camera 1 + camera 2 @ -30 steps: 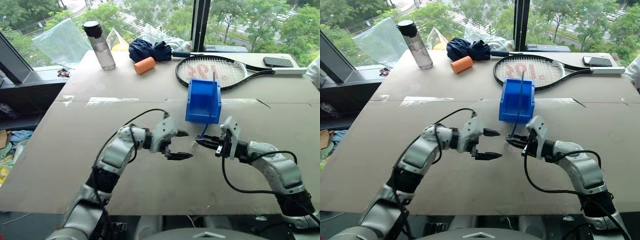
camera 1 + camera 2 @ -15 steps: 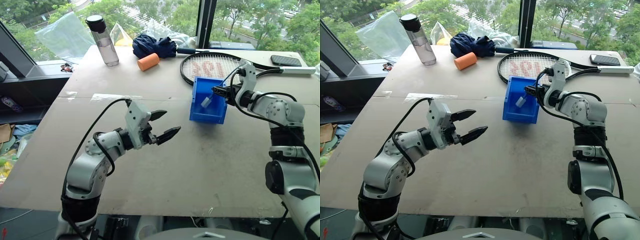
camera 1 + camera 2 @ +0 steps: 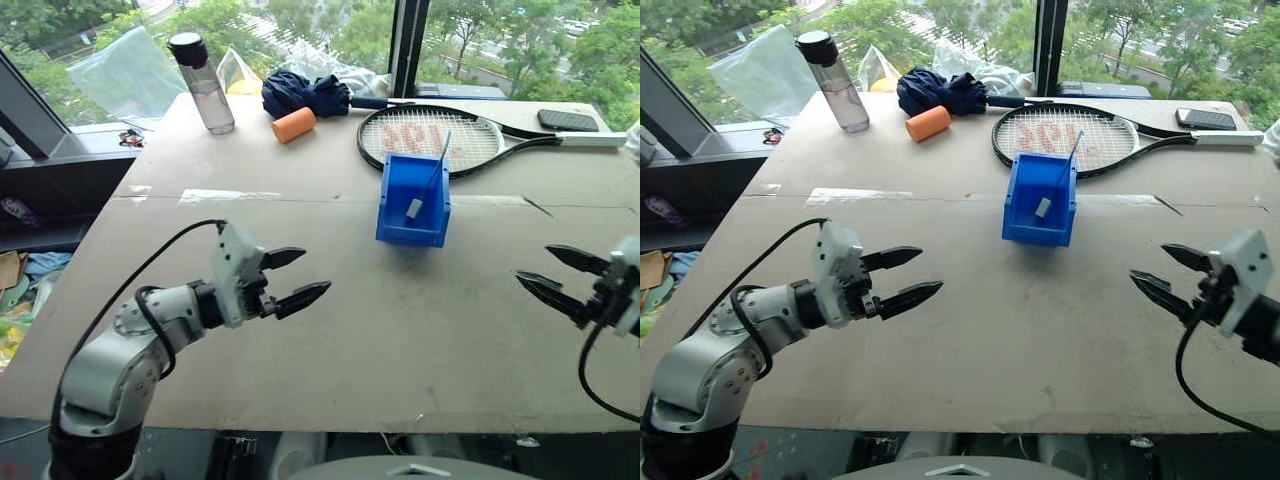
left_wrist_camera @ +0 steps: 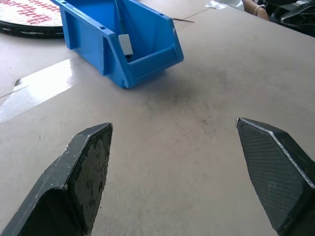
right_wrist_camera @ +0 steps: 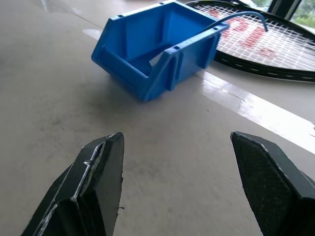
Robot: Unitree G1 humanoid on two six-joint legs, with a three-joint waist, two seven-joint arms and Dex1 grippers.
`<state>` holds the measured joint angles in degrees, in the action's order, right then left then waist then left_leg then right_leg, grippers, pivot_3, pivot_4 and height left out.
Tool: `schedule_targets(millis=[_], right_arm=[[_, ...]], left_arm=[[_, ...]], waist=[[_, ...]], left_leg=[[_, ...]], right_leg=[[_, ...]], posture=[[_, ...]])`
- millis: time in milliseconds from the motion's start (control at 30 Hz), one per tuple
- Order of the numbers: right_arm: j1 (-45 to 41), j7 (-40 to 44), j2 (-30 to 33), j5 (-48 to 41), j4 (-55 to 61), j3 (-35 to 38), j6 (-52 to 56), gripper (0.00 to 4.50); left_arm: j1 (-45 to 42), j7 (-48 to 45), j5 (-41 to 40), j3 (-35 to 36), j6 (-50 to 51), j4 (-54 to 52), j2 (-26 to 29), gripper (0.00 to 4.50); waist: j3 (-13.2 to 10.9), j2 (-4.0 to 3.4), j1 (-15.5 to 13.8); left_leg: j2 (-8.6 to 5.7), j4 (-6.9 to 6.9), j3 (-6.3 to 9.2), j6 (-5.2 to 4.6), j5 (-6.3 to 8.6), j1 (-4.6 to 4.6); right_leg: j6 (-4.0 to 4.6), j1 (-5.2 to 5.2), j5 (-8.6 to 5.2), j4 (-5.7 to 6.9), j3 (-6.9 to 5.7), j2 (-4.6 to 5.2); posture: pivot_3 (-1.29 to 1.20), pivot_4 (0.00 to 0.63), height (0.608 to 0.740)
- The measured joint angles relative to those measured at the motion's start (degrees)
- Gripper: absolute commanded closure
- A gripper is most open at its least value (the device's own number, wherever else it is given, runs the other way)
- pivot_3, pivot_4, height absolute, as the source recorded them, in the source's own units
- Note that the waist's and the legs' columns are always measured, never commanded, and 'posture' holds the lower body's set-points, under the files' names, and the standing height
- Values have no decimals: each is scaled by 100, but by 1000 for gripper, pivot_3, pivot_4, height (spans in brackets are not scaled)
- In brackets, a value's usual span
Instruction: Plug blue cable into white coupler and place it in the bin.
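Bin stood upright on the brown worktop, just in front of the racket head, cut-away front toward the robot. Coupler lay inside the bin, leaning against the inner wall, with the cable rising out of it and poking up over the bin's back rim toward the racket strings; could not tell from these views whether the plug was fully seated in the socket. Left gripper hovered above bare worktop, well left of the bin and nearer the robot, fingers spread wide and holding nothing. Right gripper hung at the right side, well apart from the bin, fingers likewise spread and empty, pointing back toward the middle of the worktop. Seen along both wrists: the bin beyond the open fingertips, no contact with it. Farther back: bottle with a black cap near the far left corner, folded dark-blue umbrella beside an orange cylinder, phone lying by the racket handle at the far right, clear plastic bags against the window. Strip of shiny tape across the worktop seam, left of the bin.
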<state>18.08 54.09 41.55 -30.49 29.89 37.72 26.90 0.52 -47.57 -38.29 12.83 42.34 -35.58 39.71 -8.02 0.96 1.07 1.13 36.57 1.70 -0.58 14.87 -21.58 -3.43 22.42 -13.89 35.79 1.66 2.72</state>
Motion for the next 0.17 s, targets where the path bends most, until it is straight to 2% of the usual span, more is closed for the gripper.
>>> schedule_targets(millis=[167], right_arm=[[1534,782,-271,411,-213,608,-1245,1066]], left_arm=[[921,-368,-68,394,-102,-5,362,391]], waist=[[-7,4,-50]], left_leg=[[15,-2,-14,1,1,12]], right_leg=[[3,-4,-4,-2,0,4]], posture=[[0,150,740]])
